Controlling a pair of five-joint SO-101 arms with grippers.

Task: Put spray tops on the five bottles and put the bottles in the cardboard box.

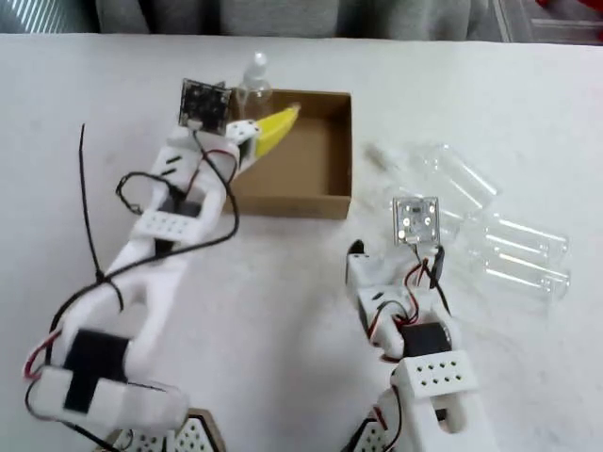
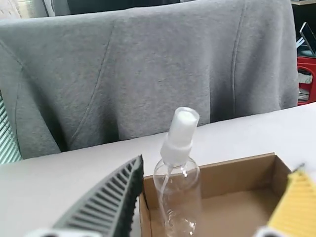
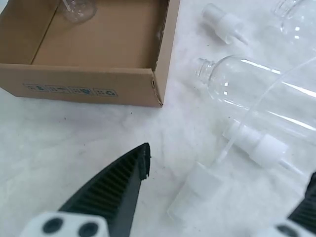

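Observation:
The cardboard box lies open at the table's far middle. One clear bottle with a white spray top stands upright in the box's far left corner. My left gripper hovers over that corner, open, its grey finger and yellow finger apart with the bottle just beyond them. Several topless clear bottles lie on their sides to the right of the box. My right gripper is open above loose spray tops, beside an uncapped bottle.
Another loose spray top lies near the box's right wall. A clear cap rests on the table between my right fingers. A grey cloth-covered chair back stands behind the table. Cables trail from the left arm.

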